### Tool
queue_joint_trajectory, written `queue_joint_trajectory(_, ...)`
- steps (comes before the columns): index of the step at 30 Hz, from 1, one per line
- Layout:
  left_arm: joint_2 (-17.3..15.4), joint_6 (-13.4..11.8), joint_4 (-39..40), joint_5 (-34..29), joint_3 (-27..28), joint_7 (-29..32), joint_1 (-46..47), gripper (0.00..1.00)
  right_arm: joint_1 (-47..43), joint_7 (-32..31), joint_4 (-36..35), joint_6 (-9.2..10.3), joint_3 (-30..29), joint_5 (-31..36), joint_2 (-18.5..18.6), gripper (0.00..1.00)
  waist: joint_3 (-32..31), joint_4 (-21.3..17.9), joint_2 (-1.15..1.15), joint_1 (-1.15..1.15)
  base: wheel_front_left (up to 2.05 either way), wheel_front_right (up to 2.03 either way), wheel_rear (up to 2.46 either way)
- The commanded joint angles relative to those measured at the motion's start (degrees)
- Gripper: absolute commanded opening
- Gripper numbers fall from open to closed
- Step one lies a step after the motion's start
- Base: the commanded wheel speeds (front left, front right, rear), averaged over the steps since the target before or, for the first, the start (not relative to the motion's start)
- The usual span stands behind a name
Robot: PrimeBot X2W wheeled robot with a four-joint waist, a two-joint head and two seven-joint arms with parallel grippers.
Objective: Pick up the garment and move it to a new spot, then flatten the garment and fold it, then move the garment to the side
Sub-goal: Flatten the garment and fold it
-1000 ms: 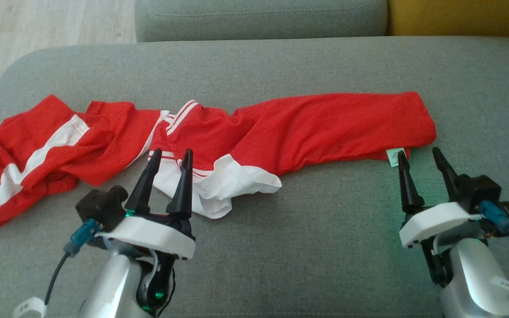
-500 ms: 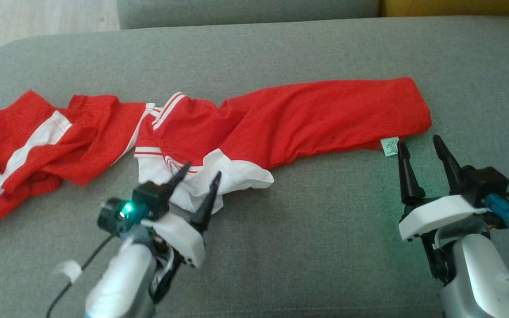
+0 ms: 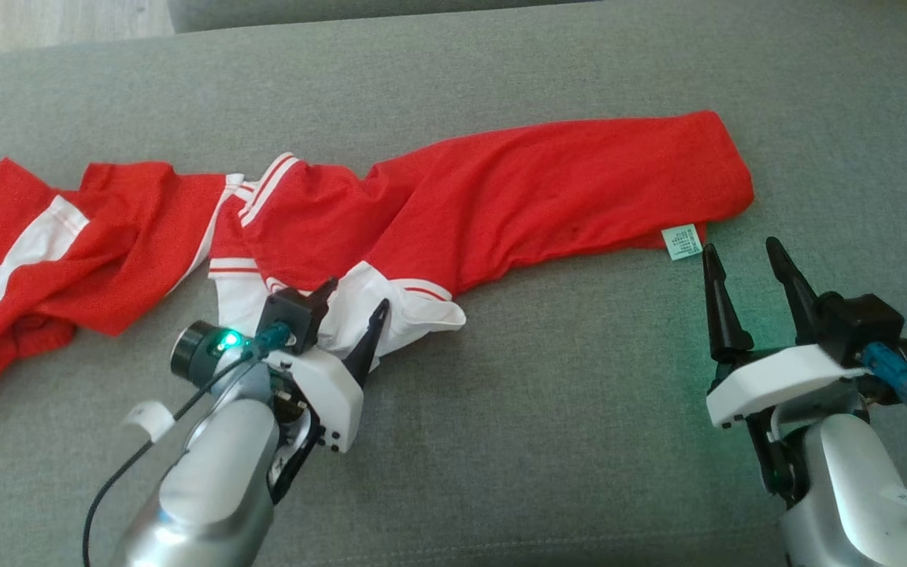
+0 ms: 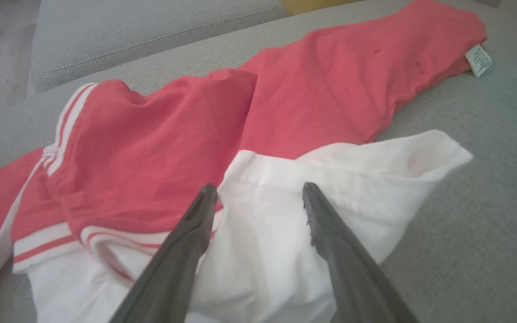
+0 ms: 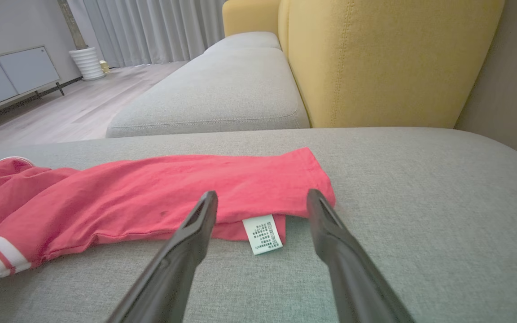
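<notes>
As my left gripper (image 3: 358, 293) swings in, fingers apart, it reaches the white hem of the crumpled red-and-white jersey garment (image 3: 548, 189).
Right gripper (image 3: 739, 246) waits, fingers spread, beside the garment's tagged corner. Pickup looks next.

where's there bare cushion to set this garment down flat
Widest bare patch: the grey cushion between the left gripper and right gripper, nearer than the garment. Another strip lies beyond the garment. Crowded at the left, where it bunches.

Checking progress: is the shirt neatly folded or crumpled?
Crumpled: the shirt lies bunched and twisted in a long strip on the sofa.
</notes>
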State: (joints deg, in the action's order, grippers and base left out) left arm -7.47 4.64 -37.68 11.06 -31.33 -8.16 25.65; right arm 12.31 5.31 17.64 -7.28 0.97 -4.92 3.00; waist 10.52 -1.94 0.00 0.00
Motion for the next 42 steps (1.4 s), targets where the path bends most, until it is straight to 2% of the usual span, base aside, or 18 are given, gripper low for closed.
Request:
queue_joint_trajectory(1,-1.3,-0.5,0.8,-0.4,1.3,-0.5,3.5,1.0,1.8,0.7,-1.5,-0.21,1.4,-0.3,-0.1,1.0,0.2,-0.2,0.0,0.0,0.0,0.0,0.0)
queue_joint_trajectory(5,-1.1,-0.4,-0.7,-0.3,0.9,-0.7,4.2,1.0,1.9,1.1,-1.0,-0.21,1.3,-0.3,-0.1,1.0,0.2,-0.3,0.0,0.0,0.0,0.0,0.0)
queue_joint_trajectory(6,-1.1,-0.2,-1.0,-0.3,0.6,-0.6,4.3,0.38,1.9,1.1,-0.8,-0.21,1.3,-0.3,-0.1,1.0,0.2,-0.3,0.0,0.0,0.0,0.0,0.0)
queue_joint_trajectory(7,-1.1,0.1,-1.3,-0.3,0.2,-0.5,4.4,0.0,1.9,1.1,-0.6,-0.21,1.3,-0.4,-0.1,1.0,0.2,-0.3,0.0,0.0,0.0,0.0,0.0)
queue_joint_trajectory(13,-1.1,1.6,2.3,0.9,-0.9,-4.7,5.4,0.0,2.2,1.5,0.5,-0.21,1.5,-0.5,-0.1,1.0,-1.0,0.1,0.0,0.0,0.0,0.0,0.0)
queue_joint_trajectory(18,-2.6,2.7,12.2,3.7,-3.9,-6.6,5.6,0.0,2.2,1.9,1.7,-0.21,1.8,-0.8,-0.1,1.0,-2.5,-0.1,0.0,0.0,0.0,0.0,0.0)
queue_joint_trajectory(24,-5.6,2.8,22.5,10.1,-2.1,-6.8,8.6,0.0,2.6,2.4,2.9,-0.21,2.8,-1.5,-0.1,1.0,-3.5,-1.2,0.0,0.0,0.0,0.0,0.0)
queue_joint_trajectory(27,-7.6,2.8,23.9,14.1,0.1,-5.9,13.4,0.0,3.2,2.6,3.4,-0.21,4.0,-2.0,-0.1,1.0,-3.2,-2.5,0.0,0.0,0.0,0.0,0.0)
queue_joint_trajectory(30,-8.9,2.4,20.5,17.2,4.4,-3.4,20.1,0.0,4.5,2.9,3.6,-0.21,5.7,-2.5,-0.1,1.0,-1.8,-4.2,0.0,0.0,0.0,0.0,0.0)
queue_joint_trajectory(32,-9.8,1.0,16.3,18.5,7.7,-2.0,25.0,0.0,5.8,3.2,3.5,-0.21,7.2,-3.1,-0.1,1.0,-0.2,-5.7,0.0,0.0,0.0,0.0,0.0)
queue_joint_trajectory(35,-12.5,-1.3,8.4,17.0,10.1,-1.3,32.3,0.0,7.9,3.7,3.5,-0.21,9.6,-4.1,-0.1,1.0,2.5,-8.1,0.0,0.0,0.0,0.0,0.0)
queue_joint_trajectory(41,-15.1,-4.9,-7.6,13.9,10.9,-0.6,42.6,0.0,11.4,5.0,3.7,-0.21,13.7,-6.3,-0.1,1.0,7.6,-11.6,0.0,0.0,0.0,0.0,0.0)
queue_joint_trajectory(42,-15.1,-5.1,-10.0,13.8,10.9,-0.4,43.7,0.05,11.8,5.2,3.8,-0.21,14.3,-6.6,-0.1,1.0,8.3,-11.9,0.0,0.0,0.0,0.0,0.0)
